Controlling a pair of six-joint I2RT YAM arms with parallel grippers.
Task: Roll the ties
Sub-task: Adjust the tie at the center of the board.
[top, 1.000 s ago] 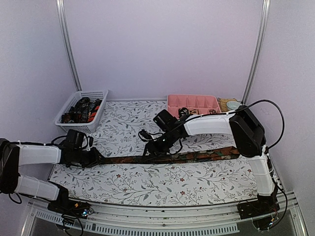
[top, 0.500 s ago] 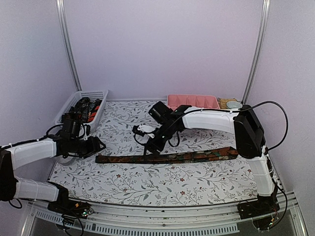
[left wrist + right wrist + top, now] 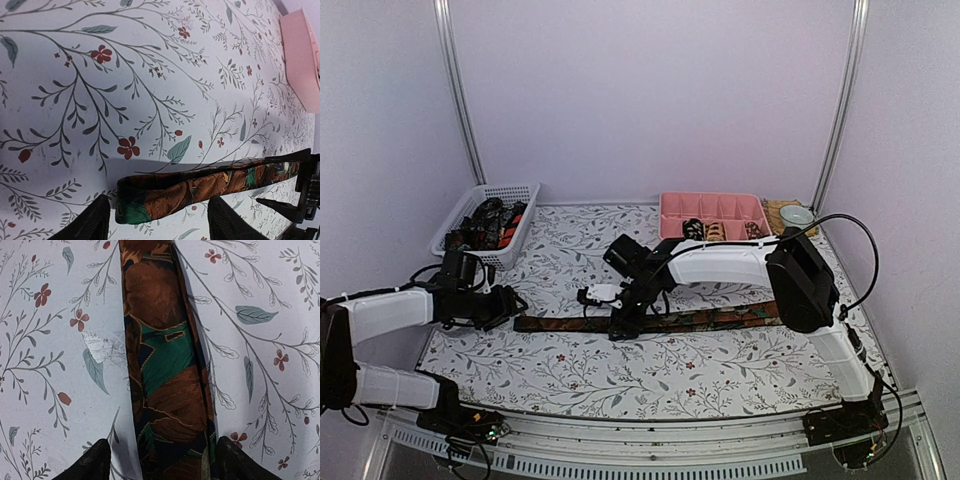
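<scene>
tie (image 3: 720,318) lies flat, stretched left-right across the middle of the desk (image 3: 720,372) | left pincer (image 3: 157,220) apart, astride its left end | right pincer (image 3: 167,462) apart over mid-length | handling: likely soft, limp, light, slippery; best pinched at left end

Floral-print cloth (image 3: 720,370) covers table in front of me. White mesh basket (image 3: 515,192) at my far left. Pink compartment tray (image 3: 672,208) at far edge, right of centre. Pale bowl (image 3: 797,214) just beside tray, on its right.
</scene>
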